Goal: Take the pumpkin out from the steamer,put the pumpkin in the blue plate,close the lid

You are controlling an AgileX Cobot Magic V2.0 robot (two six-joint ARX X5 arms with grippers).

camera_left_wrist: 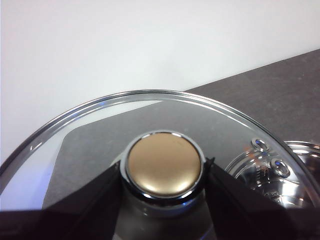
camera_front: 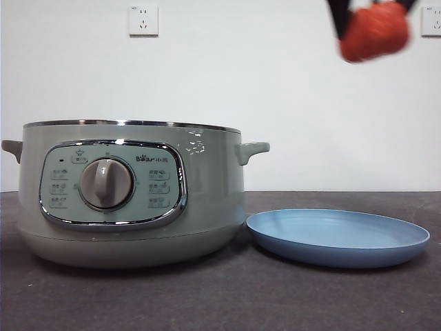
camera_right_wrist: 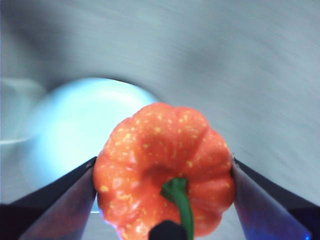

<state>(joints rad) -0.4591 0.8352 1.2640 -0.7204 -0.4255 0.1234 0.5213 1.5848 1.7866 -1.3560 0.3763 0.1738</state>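
Note:
The pale green steamer stands open at the left of the front view, its steel rim bare. The light blue plate lies on the table to its right. My right gripper is shut on the orange pumpkin and holds it high above the plate, blurred. In the right wrist view the pumpkin with its green stem sits between the jaws, the plate below it. My left gripper is shut on the knob of the glass lid and holds it up, out of the front view.
The steamer's steel inside shows beside the lid in the left wrist view. A white wall with two sockets stands behind the dark grey table.

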